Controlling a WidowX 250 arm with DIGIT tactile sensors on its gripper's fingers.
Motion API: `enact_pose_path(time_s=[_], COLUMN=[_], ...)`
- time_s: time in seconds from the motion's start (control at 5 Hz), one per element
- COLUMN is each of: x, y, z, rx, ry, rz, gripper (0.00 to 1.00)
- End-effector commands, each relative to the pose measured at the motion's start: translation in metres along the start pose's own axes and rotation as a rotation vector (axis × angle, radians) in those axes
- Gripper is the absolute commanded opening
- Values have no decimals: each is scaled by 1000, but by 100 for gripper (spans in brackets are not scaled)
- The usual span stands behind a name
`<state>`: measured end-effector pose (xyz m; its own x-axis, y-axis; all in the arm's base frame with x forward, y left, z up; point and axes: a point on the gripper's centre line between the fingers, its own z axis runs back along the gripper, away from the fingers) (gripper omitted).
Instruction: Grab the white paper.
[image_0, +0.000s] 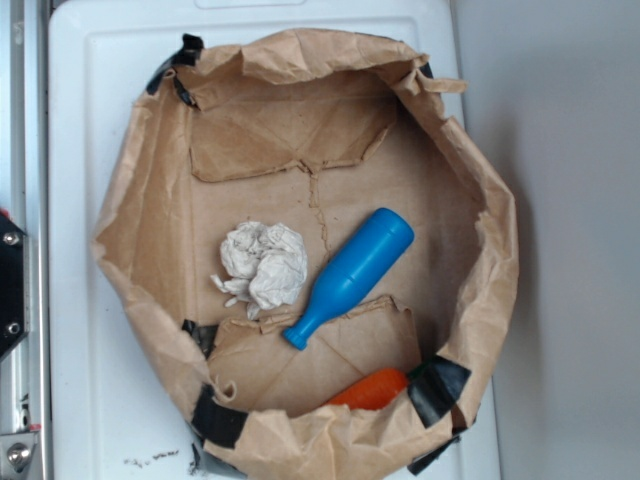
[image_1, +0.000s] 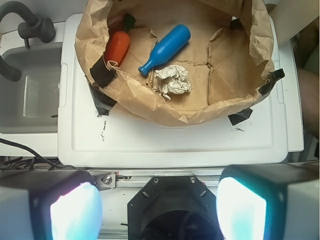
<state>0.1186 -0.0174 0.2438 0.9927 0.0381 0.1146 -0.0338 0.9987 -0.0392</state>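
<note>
The white paper (image_0: 264, 264) (image_1: 172, 80) is a crumpled off-white ball lying on the floor of a wide-open brown paper bag (image_0: 470, 170) (image_1: 150, 102). A blue bottle (image_0: 350, 275) (image_1: 165, 48) lies on its side right beside it. In the wrist view my gripper (image_1: 159, 205) hangs well short of the bag, over the robot's black base, with its two fingers (image_1: 75, 212) far apart and nothing between them. The gripper does not show in the exterior view.
An orange carrot-like toy (image_0: 372, 388) (image_1: 117, 47) lies against the bag's wall. The bag sits on a white tray-like board (image_0: 80, 300) (image_1: 170, 145). A grey sink with a dark tap (image_1: 30, 27) lies beside the board.
</note>
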Motion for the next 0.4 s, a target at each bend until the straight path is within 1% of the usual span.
enact_pose_path(time_s=[0.0, 0.2], x=[0, 18], y=[0, 11], z=[0, -1], rx=[0, -25], ry=[0, 10], rz=[0, -4], gripper=[100, 100])
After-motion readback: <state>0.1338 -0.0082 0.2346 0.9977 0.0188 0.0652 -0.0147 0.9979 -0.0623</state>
